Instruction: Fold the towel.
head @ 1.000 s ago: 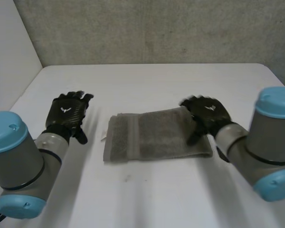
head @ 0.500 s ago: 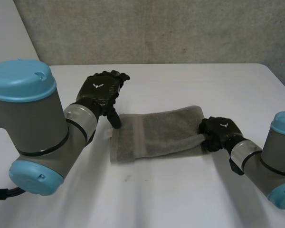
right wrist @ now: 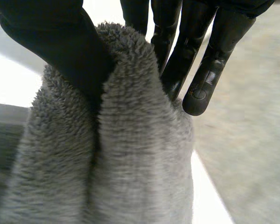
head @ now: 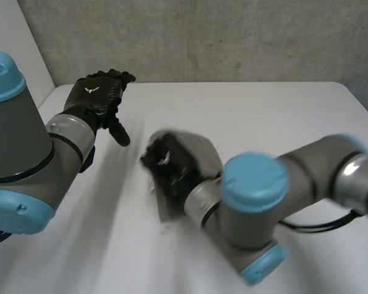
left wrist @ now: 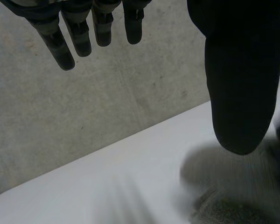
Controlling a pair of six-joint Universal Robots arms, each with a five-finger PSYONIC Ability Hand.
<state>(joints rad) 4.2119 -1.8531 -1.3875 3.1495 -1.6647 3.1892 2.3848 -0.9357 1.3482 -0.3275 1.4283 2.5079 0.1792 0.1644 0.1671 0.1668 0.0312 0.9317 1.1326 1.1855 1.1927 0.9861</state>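
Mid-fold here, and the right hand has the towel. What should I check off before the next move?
1. Grip: the right hand pinches a fold of the towel between thumb and fingers. Ok.
2. The left hand is off the towel: it is up beside it, fingers straight, holding nothing. Ok.
3. Hands apart: the head view shows a gap between the left hand and the right hand. Ok.
4. Towel edges lined up: the right hand and the right arm cover the fold. Cannot tell.
5. Lower layer flat on the table: mostly hidden under the right arm. Cannot tell.
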